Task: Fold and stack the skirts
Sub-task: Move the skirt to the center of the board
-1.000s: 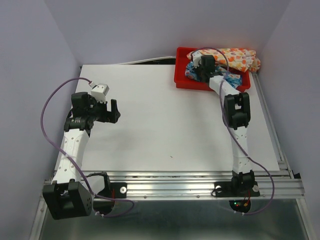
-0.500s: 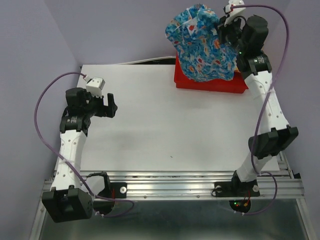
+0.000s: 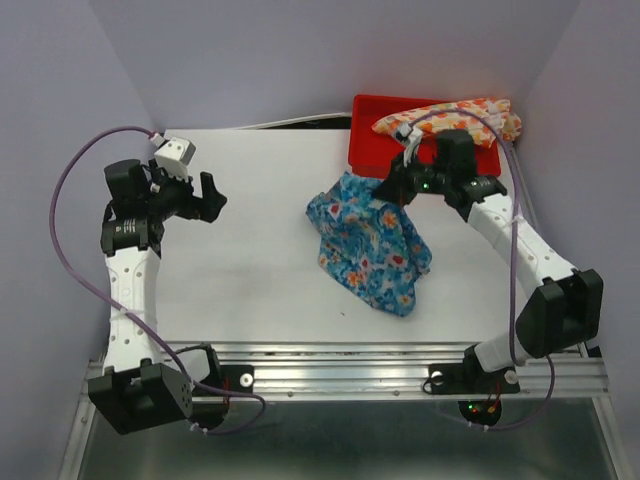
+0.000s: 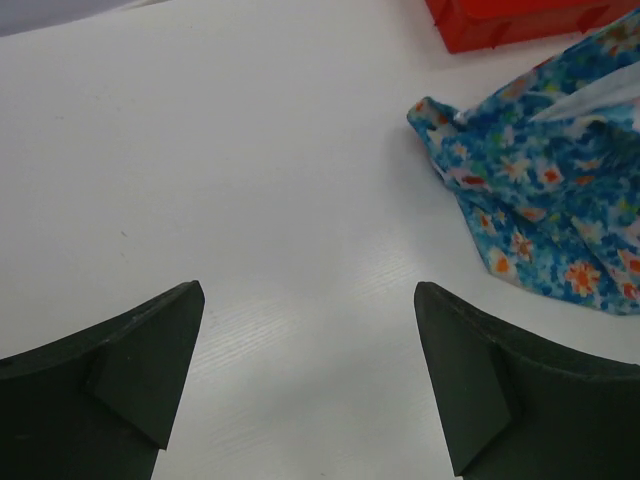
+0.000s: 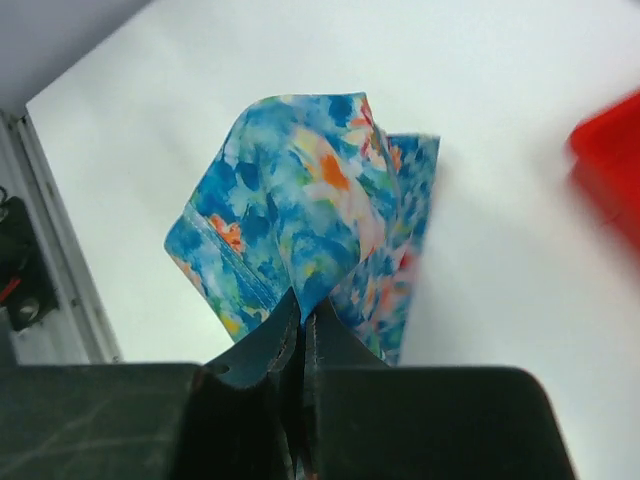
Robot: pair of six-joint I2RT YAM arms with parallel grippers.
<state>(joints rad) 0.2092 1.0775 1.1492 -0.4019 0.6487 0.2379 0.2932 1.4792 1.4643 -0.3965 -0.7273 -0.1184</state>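
The blue floral skirt (image 3: pixel 368 242) drapes onto the middle of the white table, its upper edge pinched in my right gripper (image 3: pixel 393 192), which is shut on it. In the right wrist view the blue skirt (image 5: pixel 310 220) hangs bunched from the tips of my right gripper (image 5: pixel 302 305). The cream-yellow skirt (image 3: pixel 462 116) with orange flowers lies over the back of the red tray (image 3: pixel 368 142). My left gripper (image 3: pixel 212 196) is open above the table's left side, nothing between its jaws. The left wrist view has the left gripper (image 4: pixel 308 300) over bare table, with the blue skirt (image 4: pixel 535 200) off to the right.
The red tray (image 4: pixel 510 18) stands at the table's back right corner. An aluminium rail (image 3: pixel 400 365) runs along the near edge with both arm bases on it. Purple walls enclose the table at the back and sides.
My right arm lifted the blue skirt out of the tray, swung it high, then brought it down onto the table's middle. The left arm drifted slightly left and back, still open.
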